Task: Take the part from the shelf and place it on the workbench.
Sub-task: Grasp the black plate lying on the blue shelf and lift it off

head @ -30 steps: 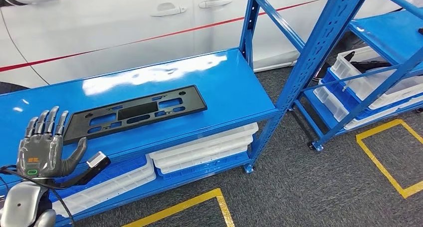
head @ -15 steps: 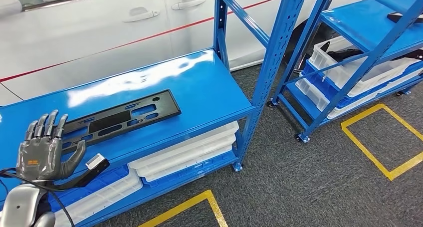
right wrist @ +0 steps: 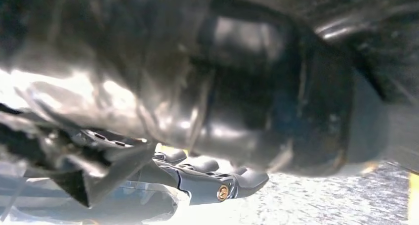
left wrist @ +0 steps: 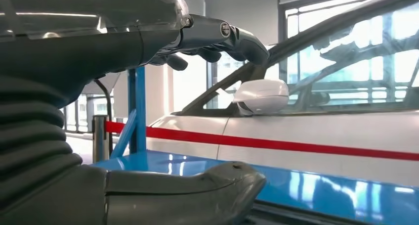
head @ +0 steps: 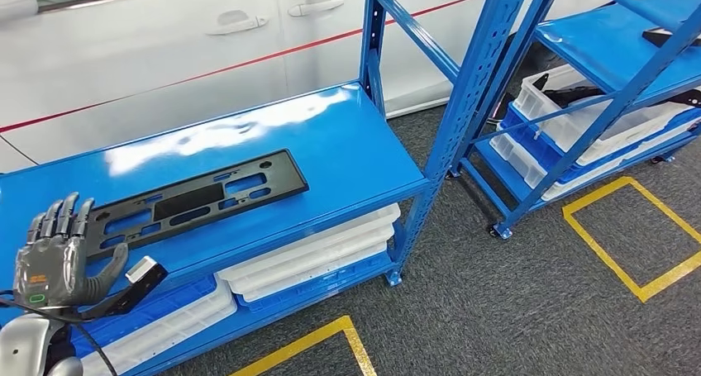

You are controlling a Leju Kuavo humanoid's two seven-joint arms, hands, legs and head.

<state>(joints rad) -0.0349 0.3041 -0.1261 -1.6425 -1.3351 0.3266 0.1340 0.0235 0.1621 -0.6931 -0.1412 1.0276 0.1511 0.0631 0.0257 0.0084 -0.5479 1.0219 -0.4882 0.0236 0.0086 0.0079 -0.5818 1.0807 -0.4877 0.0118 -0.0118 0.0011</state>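
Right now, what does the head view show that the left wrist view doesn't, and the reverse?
Head view alone: the black part lying flat on the blue shelf, white trays on the level beneath, a second rack to the right, and yellow floor lines. Left wrist view alone: the car's whole side mirror and its windows above their lower edge. Shared: the left hand, fingers apart and holding nothing, the blue shelf surface, and the white car with its red stripe.

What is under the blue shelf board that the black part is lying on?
Under the blue shelf board sit stacked white and blue trays on the lower level. Their contents, and how far back they reach, are hidden by the board. The black part lies on top.
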